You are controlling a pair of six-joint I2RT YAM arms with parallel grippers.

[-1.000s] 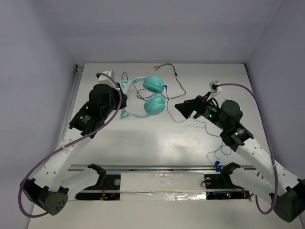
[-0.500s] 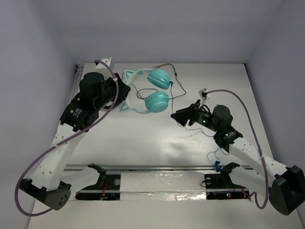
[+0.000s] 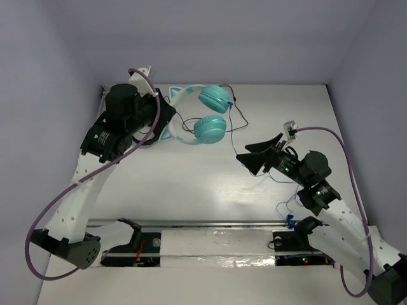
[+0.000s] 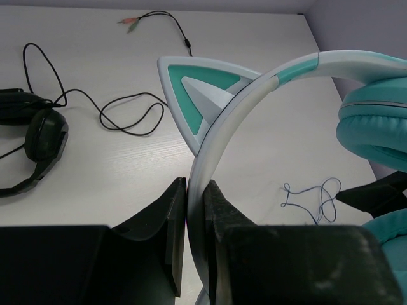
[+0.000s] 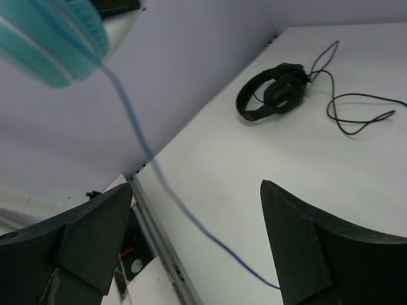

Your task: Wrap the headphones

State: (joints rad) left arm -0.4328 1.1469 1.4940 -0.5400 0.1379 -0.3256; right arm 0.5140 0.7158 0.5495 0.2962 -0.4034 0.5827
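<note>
Near right, the right gripper [image 3: 248, 157] hangs over the white table [image 3: 191, 190] with jaws spread wide and nothing in them. The thin blue cable [image 5: 149, 159] slants loose across its wrist view, passing between the two fingers; whether it touches either cannot be told. Far left, the left gripper [image 4: 194, 190] is clamped on the pale headband [image 4: 254, 95] of the teal cat-ear headphones [image 3: 210, 127], which appear held well above the tabletop. No turn of cable shows on the band, so the wrapping looks barely begun. The next move calls for the right jaws to pinch the cable and carry it round the headphones while the left holds firm. The cable's plug is hard to make out, and the overhead view hides the left fingers under the wrist. A pair of black headphones [image 5: 276, 92] lies well apart.
</note>
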